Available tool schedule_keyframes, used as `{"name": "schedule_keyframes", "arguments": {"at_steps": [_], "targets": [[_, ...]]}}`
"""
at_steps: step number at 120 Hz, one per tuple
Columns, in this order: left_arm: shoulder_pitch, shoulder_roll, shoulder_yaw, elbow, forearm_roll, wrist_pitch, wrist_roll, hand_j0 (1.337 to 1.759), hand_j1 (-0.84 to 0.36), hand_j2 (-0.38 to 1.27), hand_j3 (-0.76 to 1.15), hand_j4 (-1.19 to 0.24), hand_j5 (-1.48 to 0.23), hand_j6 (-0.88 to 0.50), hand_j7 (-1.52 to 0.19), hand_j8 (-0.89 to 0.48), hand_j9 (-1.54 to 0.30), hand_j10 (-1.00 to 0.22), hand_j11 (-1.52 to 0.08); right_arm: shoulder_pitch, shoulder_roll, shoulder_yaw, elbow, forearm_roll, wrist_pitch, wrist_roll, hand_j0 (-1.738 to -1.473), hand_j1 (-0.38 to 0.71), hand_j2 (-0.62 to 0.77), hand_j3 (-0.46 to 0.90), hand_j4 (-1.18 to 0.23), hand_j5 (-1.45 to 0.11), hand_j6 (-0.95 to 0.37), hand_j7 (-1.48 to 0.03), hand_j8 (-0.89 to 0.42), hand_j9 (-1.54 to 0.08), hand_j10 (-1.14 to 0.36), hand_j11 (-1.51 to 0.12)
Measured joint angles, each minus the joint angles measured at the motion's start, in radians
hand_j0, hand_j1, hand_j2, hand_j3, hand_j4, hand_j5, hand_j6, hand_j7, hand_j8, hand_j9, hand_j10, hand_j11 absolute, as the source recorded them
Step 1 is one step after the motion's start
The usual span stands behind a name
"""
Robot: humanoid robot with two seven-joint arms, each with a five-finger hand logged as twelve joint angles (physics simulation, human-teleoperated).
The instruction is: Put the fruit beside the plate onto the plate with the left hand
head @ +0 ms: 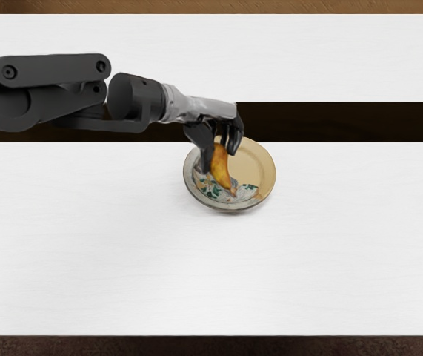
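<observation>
My left robot hand point(215, 133) is clamped on the upper end of the fruit point(222, 172), which hangs slantwise over the plate point(264, 172). It looks light, smooth and easily bruised, so I judge a gentle mid-body hold safest.

Nothing readable is showing: no text, label, brand, number or sign. The plate point(263, 165) is carrying only a painted pattern, no letters.
</observation>
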Motion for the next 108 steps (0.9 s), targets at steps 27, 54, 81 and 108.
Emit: {"name": "schedule_keyframes", "arguments": {"at_steps": [27,54,81,108], "targets": [[0.014,-0.032,0.002,0.021,0.003,0.001,0.005,1.655,-0.47,0.83,0.00,-0.75,-1.05,-0.55,-1.03,-0.48,-1.02,-0.71,-1.03,0.000,0.000,0.000,0.000,0.000,0.000,0.000,-1.658,-0.31,-0.01,0.00,-0.03,-0.04,-0.03,-0.04,-0.03,-0.04,-0.03,-0.04],[0.025,-0.050,-0.001,0.039,-0.003,0.013,0.007,1.656,-0.38,0.60,0.00,-0.67,-0.90,-0.58,-0.89,-0.50,-0.89,-0.65,-0.90,0.000,0.000,0.000,0.000,0.000,0.000,0.000,-1.658,-0.31,-0.01,0.00,-0.03,-0.04,-0.03,-0.04,-0.03,-0.04,-0.03,-0.04],[0.034,-0.052,-0.002,0.043,-0.004,0.078,0.008,1.658,-0.18,0.25,0.00,-0.46,-0.61,-0.43,-0.61,-0.40,-0.61,-0.46,-0.61,0.000,0.000,0.000,0.000,0.000,0.000,0.000,-1.658,-0.31,-0.01,0.00,-0.03,-0.04,-0.03,-0.04,-0.03,-0.04,-0.03,-0.04],[0.043,-0.012,-0.008,0.034,-0.041,0.113,0.004,1.658,0.11,0.09,0.00,-0.21,-0.27,-0.20,-0.27,-0.19,-0.27,-0.21,-0.27,0.000,0.000,0.000,0.000,0.000,0.000,0.000,-1.658,-0.31,-0.01,0.00,-0.03,-0.04,-0.03,-0.04,-0.03,-0.04,-0.03,-0.04]]}}
